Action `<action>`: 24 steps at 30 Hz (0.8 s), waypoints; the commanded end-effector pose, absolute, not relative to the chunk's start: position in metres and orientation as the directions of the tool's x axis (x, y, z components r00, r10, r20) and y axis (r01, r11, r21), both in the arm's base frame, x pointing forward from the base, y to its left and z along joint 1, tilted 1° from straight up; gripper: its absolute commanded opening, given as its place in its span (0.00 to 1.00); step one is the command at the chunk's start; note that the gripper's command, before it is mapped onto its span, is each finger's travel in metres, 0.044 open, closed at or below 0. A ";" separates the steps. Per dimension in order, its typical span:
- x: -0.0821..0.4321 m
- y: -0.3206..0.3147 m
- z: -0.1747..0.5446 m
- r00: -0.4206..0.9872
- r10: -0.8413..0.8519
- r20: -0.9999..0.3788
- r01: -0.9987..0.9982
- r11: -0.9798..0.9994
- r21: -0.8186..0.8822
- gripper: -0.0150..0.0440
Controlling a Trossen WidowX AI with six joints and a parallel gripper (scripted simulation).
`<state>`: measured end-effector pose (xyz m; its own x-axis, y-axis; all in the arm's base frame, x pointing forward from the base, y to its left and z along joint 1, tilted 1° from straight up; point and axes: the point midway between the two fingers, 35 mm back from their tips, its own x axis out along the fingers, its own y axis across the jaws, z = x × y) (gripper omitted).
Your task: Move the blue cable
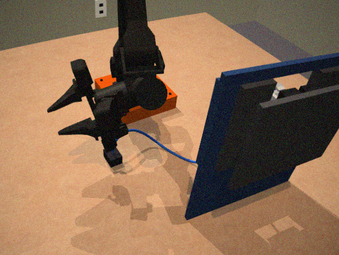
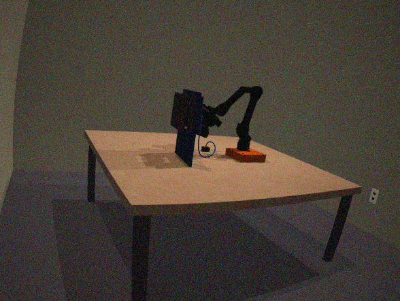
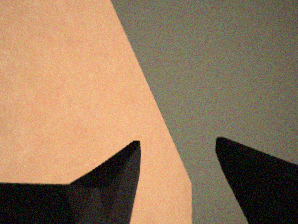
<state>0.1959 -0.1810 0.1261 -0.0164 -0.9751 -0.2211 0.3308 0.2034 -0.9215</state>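
The pincer (image 1: 53, 122) (image 2: 208, 117) (image 3: 178, 145) is released, its two matte black fingers standing apart with nothing between them; they are faceted wedges that taper to blunt points. In the top view, the black arm (image 1: 139, 47) (image 2: 250, 117), built of chunky, angular links with a rounded joint, reaches back toward two o'clock from the pincer. Toward four o'clock is a small dark block (image 1: 113, 157) (image 2: 205, 149), square-edged and plain. A smooth, slender blue cable (image 1: 161, 145) (image 2: 215, 150) runs from near the block to the upright board at three o'clock, bending in a soft S from above and a round loop in the exterior view. The cable climbs the arm's side of the board, but its plug is hidden, so I cannot tell which port it sits in. The board (image 1: 202, 173) (image 2: 185, 150) is flat, deep blue and thin-edged, with charcoal slabs (image 1: 277, 127) (image 2: 178, 110) behind it and a small whitish piece (image 1: 278, 90) near their top. The orange base (image 1: 161, 111) (image 2: 260, 156), a low, crisp-edged box with dark screw holes, sits between two and three o'clock. Everything stands on a bench (image 1: 43, 173) (image 2: 238, 184) with a warm, tan, faintly mottled top and dark legs (image 2: 141, 255).
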 end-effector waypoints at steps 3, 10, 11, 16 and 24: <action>0.256 -0.107 0.156 0.362 -0.914 -0.180 0.171 0.255 -0.952 0.66; 0.284 -0.013 0.192 0.690 -0.715 -0.113 0.039 0.192 -0.981 0.66; 0.284 0.000 0.198 0.727 -0.679 -0.102 0.028 0.177 -0.984 0.66; 0.276 0.064 0.225 0.877 -0.478 -0.043 0.000 0.090 -0.996 0.66; 0.248 0.124 0.255 0.971 -0.239 0.025 0.024 -0.004 -1.000 0.66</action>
<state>0.2622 0.1040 0.2425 0.9420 -0.3356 -0.0055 0.0057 0.0322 -0.9995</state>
